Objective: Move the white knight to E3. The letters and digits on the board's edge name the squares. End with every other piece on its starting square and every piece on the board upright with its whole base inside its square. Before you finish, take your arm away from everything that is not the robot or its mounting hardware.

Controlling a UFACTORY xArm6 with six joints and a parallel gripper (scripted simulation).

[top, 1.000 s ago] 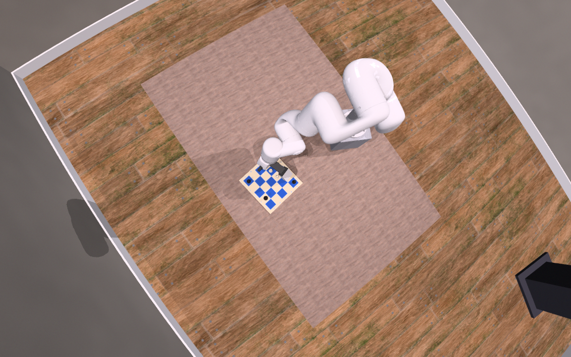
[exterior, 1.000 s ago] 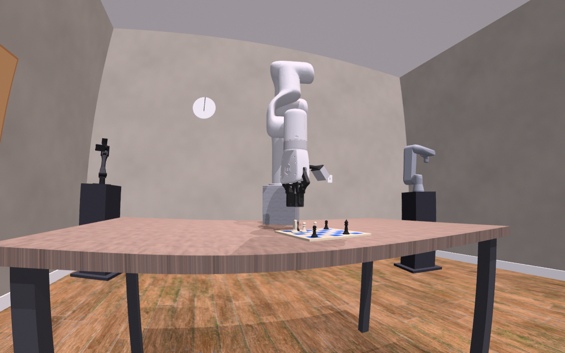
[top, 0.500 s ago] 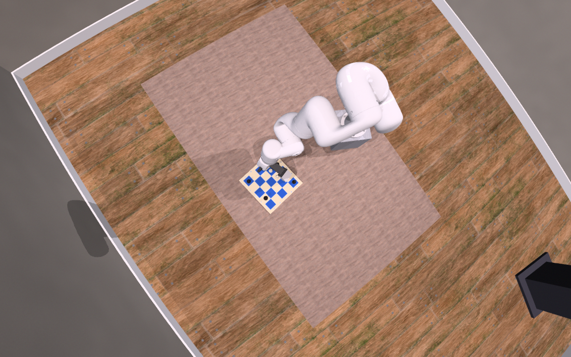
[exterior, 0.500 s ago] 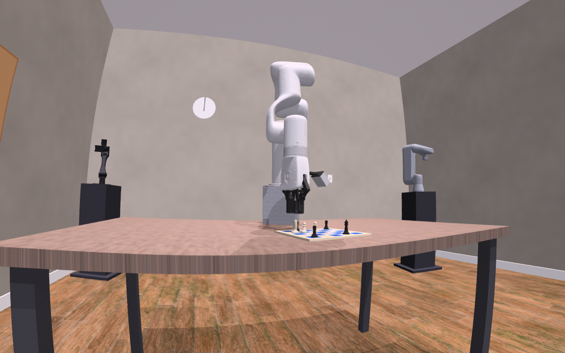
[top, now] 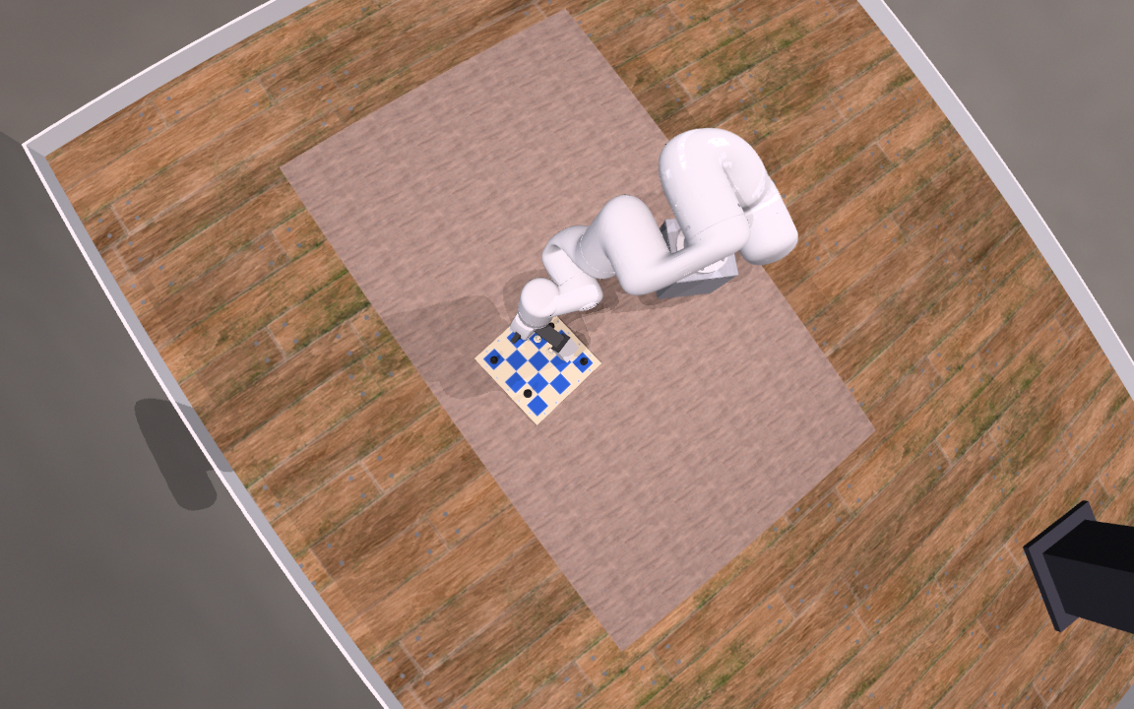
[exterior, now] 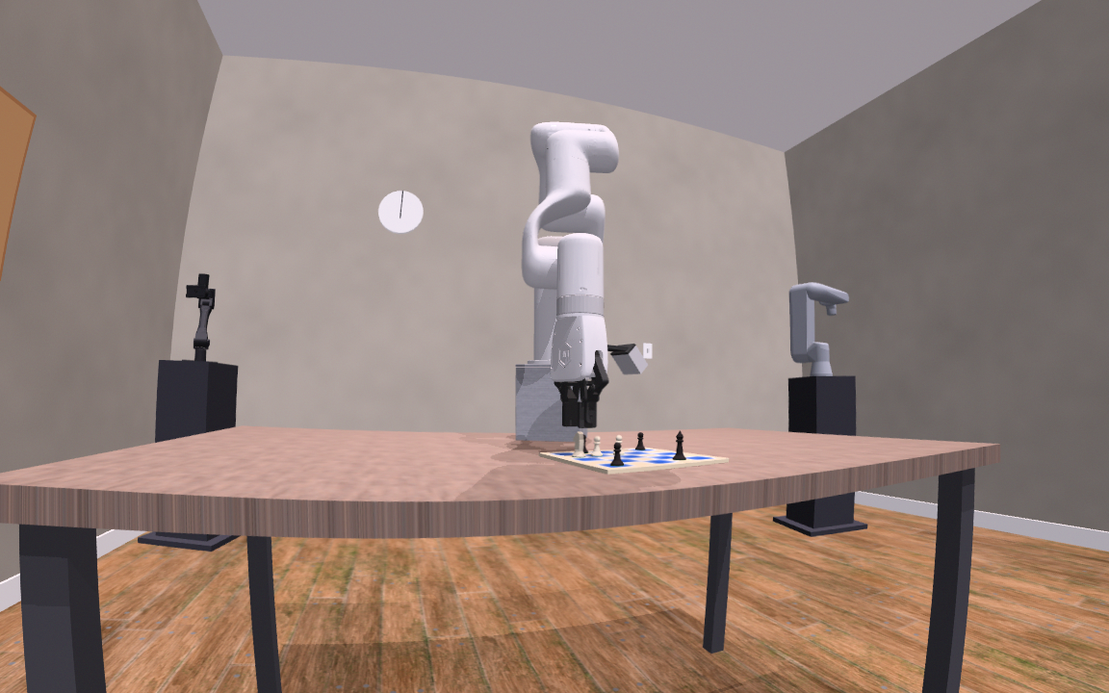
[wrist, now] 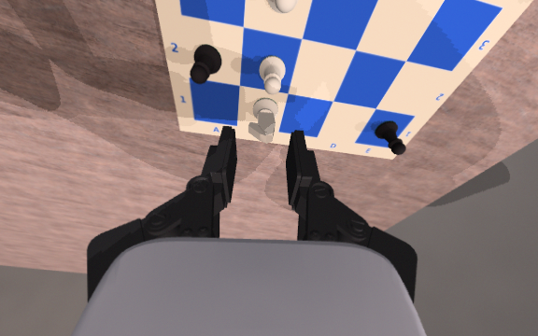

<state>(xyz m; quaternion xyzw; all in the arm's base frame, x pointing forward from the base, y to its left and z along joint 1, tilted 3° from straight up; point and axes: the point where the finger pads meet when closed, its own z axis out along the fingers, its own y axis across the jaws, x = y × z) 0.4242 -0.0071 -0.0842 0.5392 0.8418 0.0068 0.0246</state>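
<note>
The white knight (wrist: pixel 262 120) (exterior: pixel 579 442) stands upright on B1 at the near edge of the small blue-and-cream chessboard (wrist: pixel 442 99) (top: pixel 503 388) (exterior: pixel 707 460). My gripper (wrist: pixel 262 145) (exterior: pixel 580 423) hangs just above the knight. Its fingers are partly open, one on each side of the knight, and touch nothing. Square E3 (wrist: pixel 451 42) is blue and bare. A white pawn (wrist: pixel 272 72) (exterior: pixel 596 445) stands on B2, right behind the knight. In the overhead view the wrist (top: pixel 538 303) hides the knight.
A black pawn (wrist: pixel 205 63) stands on A2 and another black pawn (wrist: pixel 389 135) on E1. A further white piece (wrist: pixel 284 4) is cut off at the top of the wrist view. Another black piece (top: pixel 528 395) stands farther along the board. The arm's base block (exterior: pixel 532 400) stands behind the board.
</note>
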